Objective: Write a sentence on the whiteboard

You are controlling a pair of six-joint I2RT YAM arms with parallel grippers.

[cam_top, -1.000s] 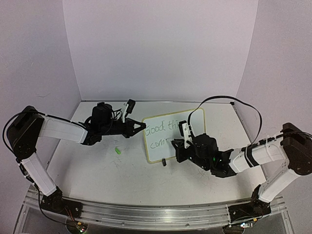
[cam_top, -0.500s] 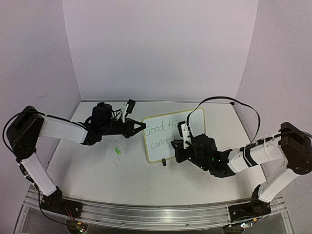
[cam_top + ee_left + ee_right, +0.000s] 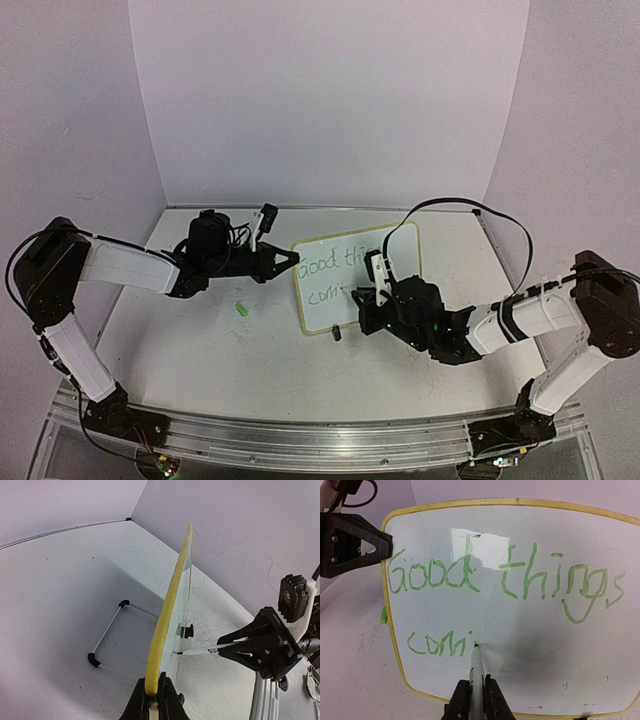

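Note:
The whiteboard (image 3: pixel 322 312) stands tilted at the table's middle, and its pale yellow rim (image 3: pixel 172 587) is seen edge-on in the left wrist view. My left gripper (image 3: pixel 294 260) (image 3: pixel 154 694) is shut on the board's left rim. The sentence (image 3: pixel 505 575) in green reads "Good things" on the top line, with "comi" (image 3: pixel 440 644) below. My right gripper (image 3: pixel 475 689) (image 3: pixel 360 296) is shut on a white marker (image 3: pixel 476 664) (image 3: pixel 200 651). The marker's tip touches the board just right of "comi".
A small green cap (image 3: pixel 241 309) (image 3: pixel 383 615) lies on the table left of the board. A wire stand with black feet (image 3: pixel 107 635) props the board from behind, and a black clip foot (image 3: pixel 337 335) sits at its near edge. Purple walls enclose the table.
My right gripper with the marker has edged slightly along the lower line. The left arm and the board have not moved.

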